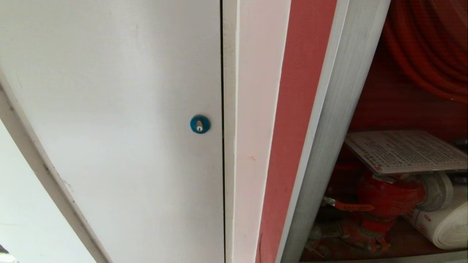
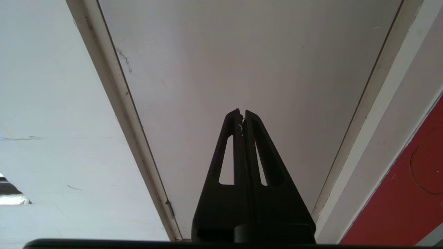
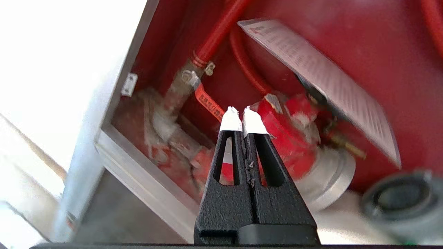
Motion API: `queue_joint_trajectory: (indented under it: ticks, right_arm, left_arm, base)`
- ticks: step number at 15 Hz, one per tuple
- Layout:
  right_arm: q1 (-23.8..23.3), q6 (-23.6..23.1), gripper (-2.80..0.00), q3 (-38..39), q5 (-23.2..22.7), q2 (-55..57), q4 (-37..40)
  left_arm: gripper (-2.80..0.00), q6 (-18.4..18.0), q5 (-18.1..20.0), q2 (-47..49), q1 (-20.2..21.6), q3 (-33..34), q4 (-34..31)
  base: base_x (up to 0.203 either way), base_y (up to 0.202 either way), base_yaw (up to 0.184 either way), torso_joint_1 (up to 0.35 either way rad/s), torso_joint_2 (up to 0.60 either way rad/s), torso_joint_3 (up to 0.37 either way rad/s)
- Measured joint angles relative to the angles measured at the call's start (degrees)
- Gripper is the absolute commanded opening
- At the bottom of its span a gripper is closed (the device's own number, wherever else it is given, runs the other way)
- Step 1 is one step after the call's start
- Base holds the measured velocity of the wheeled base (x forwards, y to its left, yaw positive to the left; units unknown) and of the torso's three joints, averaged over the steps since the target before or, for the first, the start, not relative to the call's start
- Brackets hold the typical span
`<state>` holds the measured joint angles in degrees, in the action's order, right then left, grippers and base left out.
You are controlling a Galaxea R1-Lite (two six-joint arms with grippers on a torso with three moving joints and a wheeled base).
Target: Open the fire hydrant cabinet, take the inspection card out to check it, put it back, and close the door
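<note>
The fire hydrant cabinet's silver frame [image 1: 329, 146] stands at the right of the head view, and its red inside shows past it. The inspection card [image 1: 406, 151], a white printed sheet, lies tilted on top of the red valve [image 1: 387, 197], under coils of red hose [image 1: 424, 47]. The cabinet's door is out of view. My right gripper [image 3: 241, 111] is shut and empty. Its white-taped tips point at the valve [image 3: 287, 135], short of it and below the card [image 3: 322, 79]. My left gripper [image 2: 241, 112] is shut and empty, facing a plain white panel.
A plain white door [image 1: 109, 109] with a blue round lock [image 1: 200, 124] fills the left of the head view, with a red strip [image 1: 299, 109] beside it. A rolled white hose [image 1: 446, 226] lies right of the valve. The cabinet's bottom rail [image 3: 145, 180] and a grey coupling [image 3: 401, 200] are near my right gripper.
</note>
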<state>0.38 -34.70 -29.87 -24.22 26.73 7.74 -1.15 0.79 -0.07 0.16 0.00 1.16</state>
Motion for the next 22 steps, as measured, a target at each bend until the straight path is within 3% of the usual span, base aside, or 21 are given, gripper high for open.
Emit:
queue_joint_trajectory:
  ticks: [4,7,10,13,15,19,22]
  right_arm:
    - [4.3,-10.6,-2.8,-3.9,0.3,8.2,3.7]
    - [8.9,-18.0,-2.8,-7.2,5.9,13.1,8.2]
    - [16.4,-23.1,-2.8,-10.2,14.4,17.5,9.3]
    - [26.0,-28.0,-2.8,-11.4,26.5,20.1,9.0]
    - [33.6,-28.8,-2.8,-11.6,34.4,22.1,7.1]
    - [44.0,-29.7,-2.8,-11.8,49.4,27.9,-3.3]
    - [51.2,-31.1,-2.8,-11.7,59.3,29.7,-4.7]
  left_arm:
    - [-2.8,0.0,0.0,0.0,0.0,0.0,0.0]
    - [-2.8,0.0,0.0,0.0,0.0,0.0,0.0]
    - [-2.8,0.0,0.0,0.0,0.0,0.0,0.0]
    - [-2.8,0.0,0.0,0.0,0.0,0.0,0.0]
    - [-2.8,0.0,0.0,0.0,0.0,0.0,0.0]
    - [-2.8,0.0,0.0,0.0,0.0,0.0,0.0]
    - [-2.8,0.0,0.0,0.0,0.0,0.0,0.0]
  base:
    - [0.0,0.0,0.0,0.0,0.0,0.0]
    - [0.0,0.0,0.0,0.0,0.0,0.0]
    - [0.0,0.0,0.0,0.0,0.0,0.0]
    - [0.0,0.0,0.0,0.0,0.0,0.0]
    - [0.0,0.0,0.0,0.0,0.0,0.0]
    - [0.0,0.0,0.0,0.0,0.0,0.0]
    - [0.0,0.0,0.0,0.0,0.0,0.0]
